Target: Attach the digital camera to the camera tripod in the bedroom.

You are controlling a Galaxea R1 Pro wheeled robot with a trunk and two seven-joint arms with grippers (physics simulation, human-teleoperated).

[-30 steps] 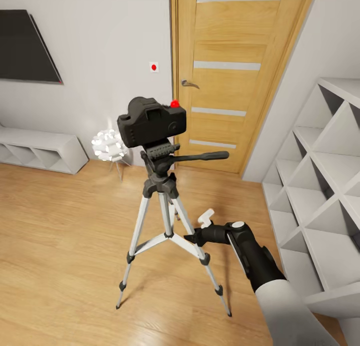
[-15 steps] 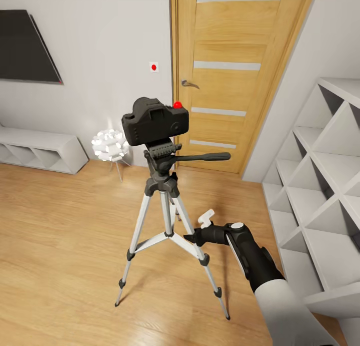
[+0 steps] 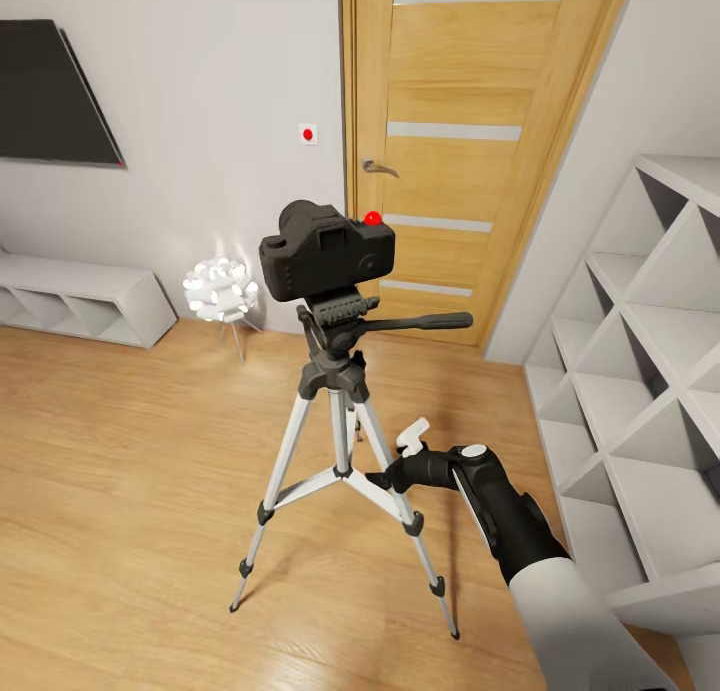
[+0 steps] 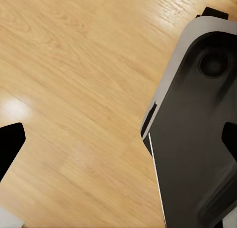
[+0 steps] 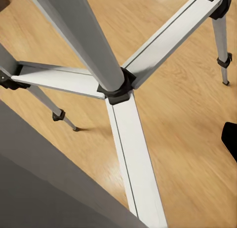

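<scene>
The black digital camera (image 3: 326,254), with its red dot (image 3: 373,218) on top, sits on the black head of the camera tripod (image 3: 337,371). The tripod stands on the wood floor, its long handle (image 3: 425,321) pointing right. My right gripper (image 3: 394,458) is low beside the tripod's right leg, near the brace hub (image 5: 116,87), and is open. One fingertip (image 5: 230,139) shows, and the near leg (image 5: 44,173) crosses close in front. My left gripper (image 4: 118,141) is open over bare floor, beside my own dark body (image 4: 197,139).
A wooden door (image 3: 470,151) is shut behind the tripod. White cubby shelves (image 3: 640,371) line the right wall. A low white shelf (image 3: 80,296), a dark wall screen (image 3: 50,91) and a white spiky lamp (image 3: 220,289) stand at the left. Open floor lies in front.
The tripod's head, with the camera on it, has shifted to the right and slightly down while its feet stayed about in place. My right arm has barely moved.
</scene>
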